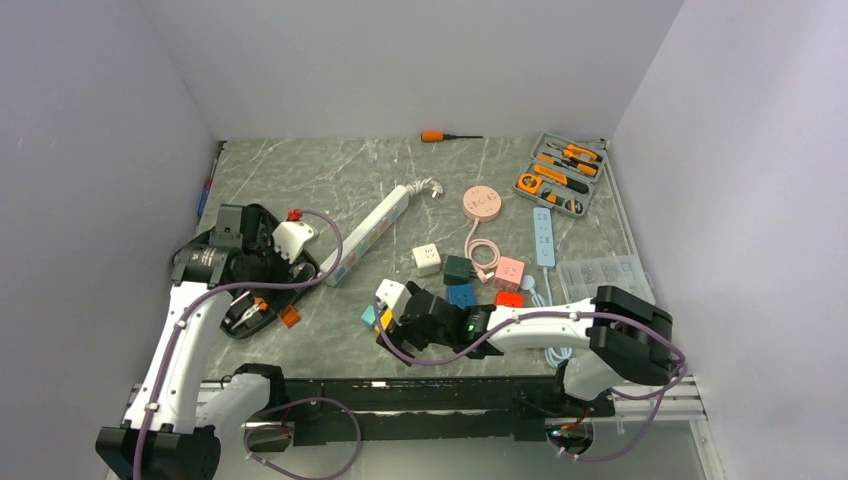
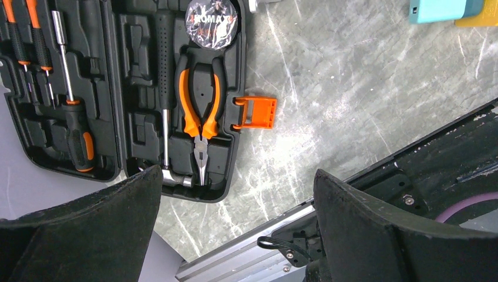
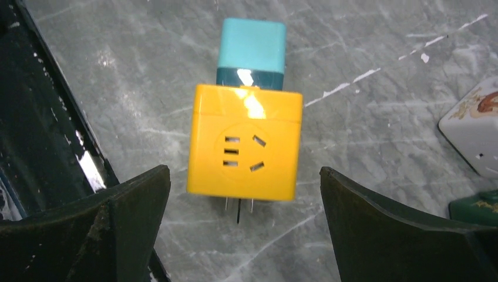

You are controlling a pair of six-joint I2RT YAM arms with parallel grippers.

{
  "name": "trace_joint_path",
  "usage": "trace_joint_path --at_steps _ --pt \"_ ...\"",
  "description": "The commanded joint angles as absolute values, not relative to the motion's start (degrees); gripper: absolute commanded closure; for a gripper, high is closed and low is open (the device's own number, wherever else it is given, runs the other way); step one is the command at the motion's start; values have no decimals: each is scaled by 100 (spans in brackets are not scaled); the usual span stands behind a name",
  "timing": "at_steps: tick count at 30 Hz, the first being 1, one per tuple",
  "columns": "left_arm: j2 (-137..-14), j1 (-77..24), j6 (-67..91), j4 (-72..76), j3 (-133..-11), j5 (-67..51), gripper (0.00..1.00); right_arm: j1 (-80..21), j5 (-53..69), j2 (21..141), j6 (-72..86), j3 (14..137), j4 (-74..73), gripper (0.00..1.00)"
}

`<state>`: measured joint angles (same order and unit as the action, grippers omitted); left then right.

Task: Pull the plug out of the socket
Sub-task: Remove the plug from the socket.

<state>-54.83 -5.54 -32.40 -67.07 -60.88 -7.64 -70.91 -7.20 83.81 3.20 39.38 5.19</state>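
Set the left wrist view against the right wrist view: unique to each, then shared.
Left wrist only: an open tool case holding orange pliers. Right wrist only: the yellow socket's slotted face and pins, a teal plug joined to its far side. Both: marble table, an edge of that plug and socket, and an open gripper: left gripper, right gripper.

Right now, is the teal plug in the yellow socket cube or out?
In: the teal plug sits flush against the yellow socket cube, with no gap between them.

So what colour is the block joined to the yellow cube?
The block is turquoise; the right wrist view shows it best.
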Motion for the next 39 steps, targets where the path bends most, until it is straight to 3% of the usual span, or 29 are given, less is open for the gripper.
trace_joint_path --at_steps 1,12,17,20,23,29,30,39 --pt "-5313 -527 -3347 -6688 -6150 -768 1 -7099 -797 8700 416 4370 554 0" --pt "-5235 -527 -3375 -6717 -6142 -769 1 -7099 -748 9581 525 4323 1158 0" --pt "-5121 -528 -3393 -6579 -6040 -839 1 -7086 -821 9809 571 4338 1326 7" --pt "-5132 -527 -3438 -6581 -6021 -818 1 -7083 -745 9931 617 4414 1200 20" --pt "-5142 -527 -3500 -6582 -5995 -831 1 -7085 -666 9942 686 4430 1034 39" --pt "-4914 -527 -3739 -6415 -5949 -1299 1 -7067 -665 9832 853 4455 666 95" --pt "-4795 -527 -3845 -6375 -5917 -1429 1 -7055 -680 9807 879 4493 581 100" --pt "-3488 -527 -5626 -6220 -5544 -2938 1 -6637 -159 9011 1076 4927 88 100"
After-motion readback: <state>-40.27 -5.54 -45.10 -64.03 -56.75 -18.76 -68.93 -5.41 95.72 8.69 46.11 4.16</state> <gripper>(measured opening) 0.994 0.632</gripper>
